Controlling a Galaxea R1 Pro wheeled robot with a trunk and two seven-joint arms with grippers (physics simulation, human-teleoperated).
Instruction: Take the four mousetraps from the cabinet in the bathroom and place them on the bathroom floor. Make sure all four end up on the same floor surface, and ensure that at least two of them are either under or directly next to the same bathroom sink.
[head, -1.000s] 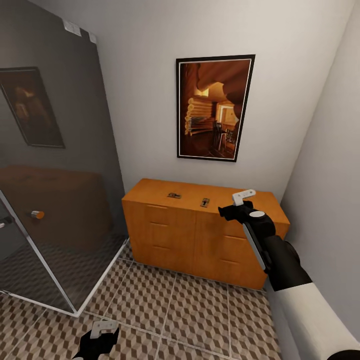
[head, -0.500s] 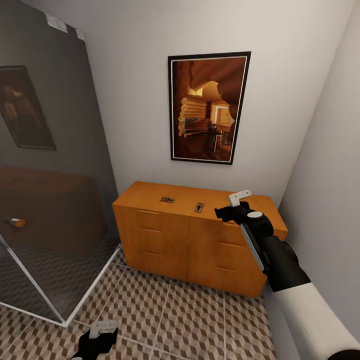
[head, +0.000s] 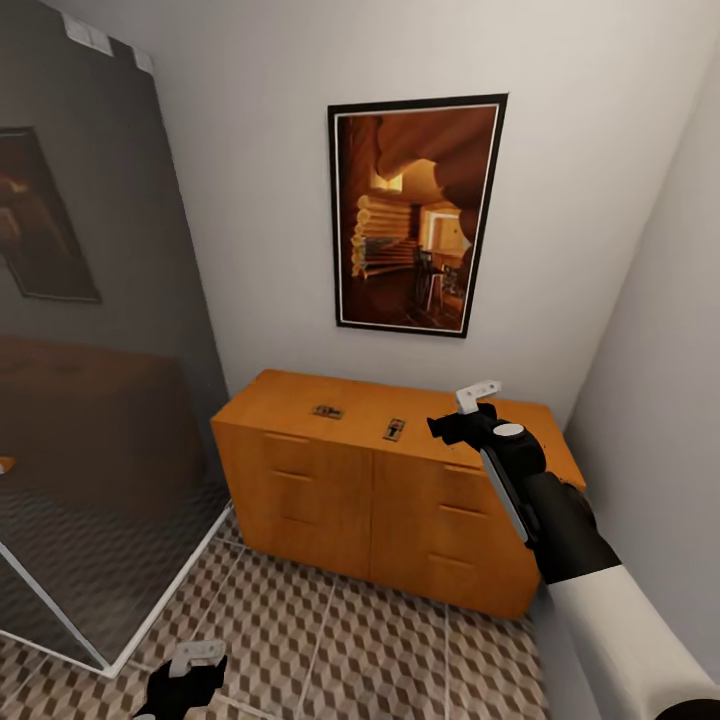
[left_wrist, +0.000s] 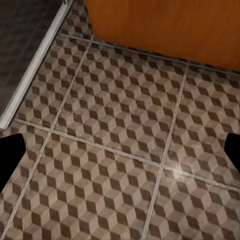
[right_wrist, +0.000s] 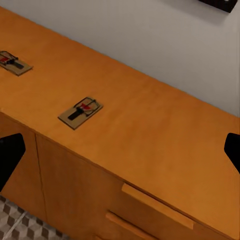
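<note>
The left pincer (head: 190, 665) is held low over the bathroom floor (head: 380, 640), fingers apart. Two mousetraps (head: 328, 411) (head: 394, 430) are seen on the cabinet (head: 380, 500) (both lying flat). Above its right end, the right pincer (head: 470, 405) is spread, empty.

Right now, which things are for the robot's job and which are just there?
For the job:
near mousetrap
far mousetrap
cabinet
bathroom floor
right gripper

Just there:
framed picture
glass shower panel
</note>
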